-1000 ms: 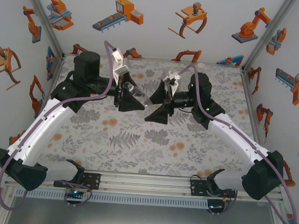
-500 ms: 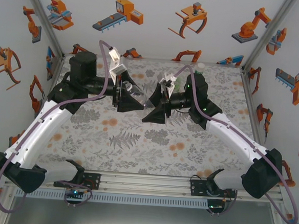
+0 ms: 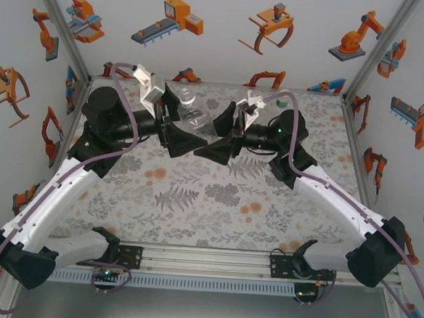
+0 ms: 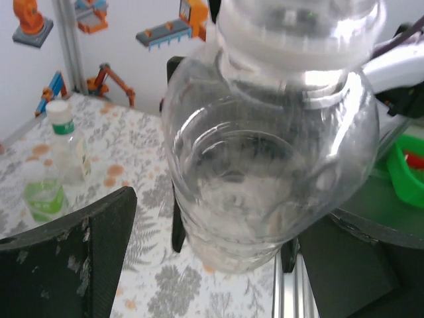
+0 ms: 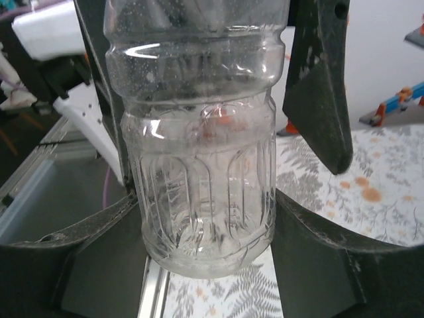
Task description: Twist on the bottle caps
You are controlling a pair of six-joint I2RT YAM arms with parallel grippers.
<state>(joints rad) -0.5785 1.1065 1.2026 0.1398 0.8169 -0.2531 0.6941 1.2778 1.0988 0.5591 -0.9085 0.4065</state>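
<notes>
The right gripper [image 3: 219, 146] clamps the lower body of the taller clear bottle [image 5: 202, 179], which is held above the far centre of the table [image 3: 194, 209]. The left gripper [image 3: 181, 136] flanks the same bottle, and its grip is open. A white ring [image 4: 298, 40] sits on the neck.

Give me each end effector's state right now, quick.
Left end effector: straddles the clear bottle; grip open.
Right end effector: closed on the clear bottle's lower body.
</notes>
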